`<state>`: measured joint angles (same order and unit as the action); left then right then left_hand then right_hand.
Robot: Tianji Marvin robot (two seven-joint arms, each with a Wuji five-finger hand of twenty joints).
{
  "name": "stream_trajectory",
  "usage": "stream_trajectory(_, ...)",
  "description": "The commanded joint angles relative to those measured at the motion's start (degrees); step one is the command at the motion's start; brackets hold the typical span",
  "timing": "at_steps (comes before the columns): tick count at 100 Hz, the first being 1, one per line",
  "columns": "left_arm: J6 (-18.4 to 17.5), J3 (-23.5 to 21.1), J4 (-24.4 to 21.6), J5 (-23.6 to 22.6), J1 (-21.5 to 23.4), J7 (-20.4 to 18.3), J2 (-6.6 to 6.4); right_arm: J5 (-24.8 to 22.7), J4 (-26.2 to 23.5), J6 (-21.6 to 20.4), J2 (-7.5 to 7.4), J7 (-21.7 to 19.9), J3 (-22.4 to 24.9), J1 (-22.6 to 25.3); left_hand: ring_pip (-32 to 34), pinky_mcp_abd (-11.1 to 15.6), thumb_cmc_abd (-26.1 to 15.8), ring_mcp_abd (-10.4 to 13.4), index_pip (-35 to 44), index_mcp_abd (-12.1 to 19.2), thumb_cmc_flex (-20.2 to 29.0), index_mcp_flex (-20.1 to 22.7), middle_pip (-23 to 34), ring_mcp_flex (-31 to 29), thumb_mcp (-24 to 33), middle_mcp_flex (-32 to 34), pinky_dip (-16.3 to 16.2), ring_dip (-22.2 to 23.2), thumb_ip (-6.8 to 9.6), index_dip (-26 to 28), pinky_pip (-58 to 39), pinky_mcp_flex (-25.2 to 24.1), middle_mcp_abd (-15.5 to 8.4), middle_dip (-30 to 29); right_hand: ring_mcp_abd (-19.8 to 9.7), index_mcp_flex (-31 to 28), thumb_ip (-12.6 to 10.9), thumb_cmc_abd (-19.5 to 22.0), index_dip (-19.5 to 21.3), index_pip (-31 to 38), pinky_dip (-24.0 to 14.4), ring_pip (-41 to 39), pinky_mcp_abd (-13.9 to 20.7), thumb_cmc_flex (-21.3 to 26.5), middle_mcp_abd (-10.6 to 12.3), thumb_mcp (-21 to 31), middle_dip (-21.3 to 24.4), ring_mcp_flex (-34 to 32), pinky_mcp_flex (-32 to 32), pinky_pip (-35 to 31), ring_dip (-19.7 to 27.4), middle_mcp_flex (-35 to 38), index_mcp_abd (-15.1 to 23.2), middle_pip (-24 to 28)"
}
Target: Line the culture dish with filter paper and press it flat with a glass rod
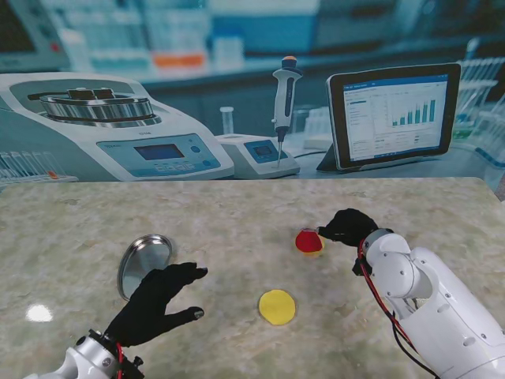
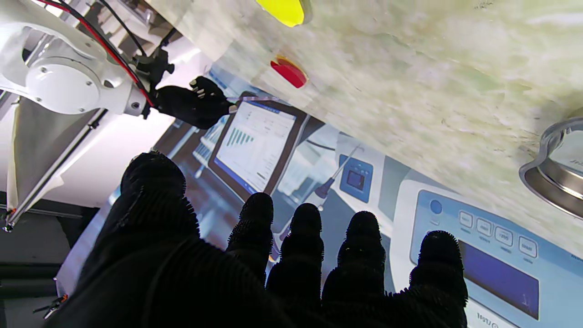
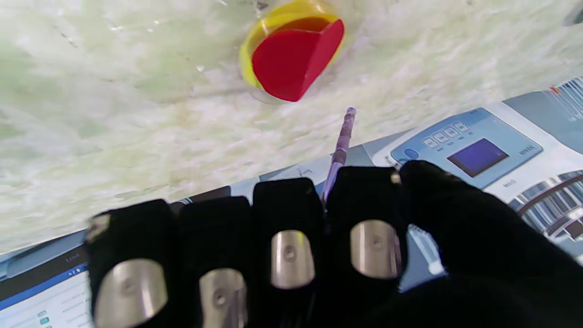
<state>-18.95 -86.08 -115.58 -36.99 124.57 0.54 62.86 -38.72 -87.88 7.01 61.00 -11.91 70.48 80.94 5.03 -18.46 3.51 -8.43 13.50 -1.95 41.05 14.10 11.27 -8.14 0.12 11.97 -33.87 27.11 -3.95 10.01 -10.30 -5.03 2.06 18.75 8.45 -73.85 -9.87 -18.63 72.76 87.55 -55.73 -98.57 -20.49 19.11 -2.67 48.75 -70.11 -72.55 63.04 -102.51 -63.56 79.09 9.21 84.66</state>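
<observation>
Currently my right hand grips the rod aimed at the red paper sitting tilted in its dish, ready for pressing, while my left hand hovers released.

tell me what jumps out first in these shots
The red filter paper lies crumpled in a small clear dish, right of the table's middle, and the right hand beside it grips a thin glass rod aimed at it. A yellow paper disc lies nearer to me, and the open left hand hovers beside a steel lid.
</observation>
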Motion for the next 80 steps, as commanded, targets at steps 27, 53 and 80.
stream_trajectory(27, -1.6, -0.5, -0.2, -0.7, 1.0, -0.7, -0.25, -1.2, 4.5, 2.6, -0.25, -1.7, -2.9, -3.0, -1.0, 1.7, -1.6, 2.1, -1.8, -0.6, 1.2, -0.2, -1.0, 2.3, -1.3, -1.8, 0.4, -1.0, 1.67, -0.8, 3.7, -0.9, 0.0, -0.9, -4.7, -4.0, -1.2, -0.5, -0.1, 4.5, 0.3, -6.9, 1.2, -1.5, 2.7, 0.4, -0.2, -2.3, 2.9, -17.5, -1.3, 3.5, -3.2, 8.7)
stream_trajectory(53, -2.0, -1.0, -0.3, -0.5, 1.4, -0.4, -0.16, -1.3, 5.7, 3.2, -0.36, -2.3, -4.0, -3.8, -0.9, 1.7, -1.4, 2.1, -1.9, -0.7, 1.3, -0.1, -1.1, 2.3, -1.3, -1.8, 0.8, -1.1, 1.69, -0.8, 3.8, -0.8, 0.0, -0.8, -4.8, -4.0, -1.1, -0.4, -0.1, 4.6, 0.4, -6.8, 1.2, -1.5, 2.7, 0.1, -0.1, -2.3, 2.9, -17.5, -1.3, 3.5, -3.2, 8.7)
stream_trajectory(80, -2.1, -1.4, -0.3, -0.6, 1.6, -0.2, -0.11, -0.7, 7.1, 3.3, -0.4, -2.7, -5.2, -4.4, -0.9, 1.6, -1.4, 2.2, -1.9, -0.7, 1.3, 0.0, -1.0, 2.3, -1.2, -1.8, 1.1, -1.1, 1.7, -0.8, 3.8, -0.8, -0.1, -0.8, -4.8, -4.0, -1.1, -0.3, -0.1, 4.5, 0.4, -6.9, 1.2, -1.3, 2.8, -0.1, -0.1, -2.3, 2.9, -17.5, -1.2, 3.5, -3.1, 8.6)
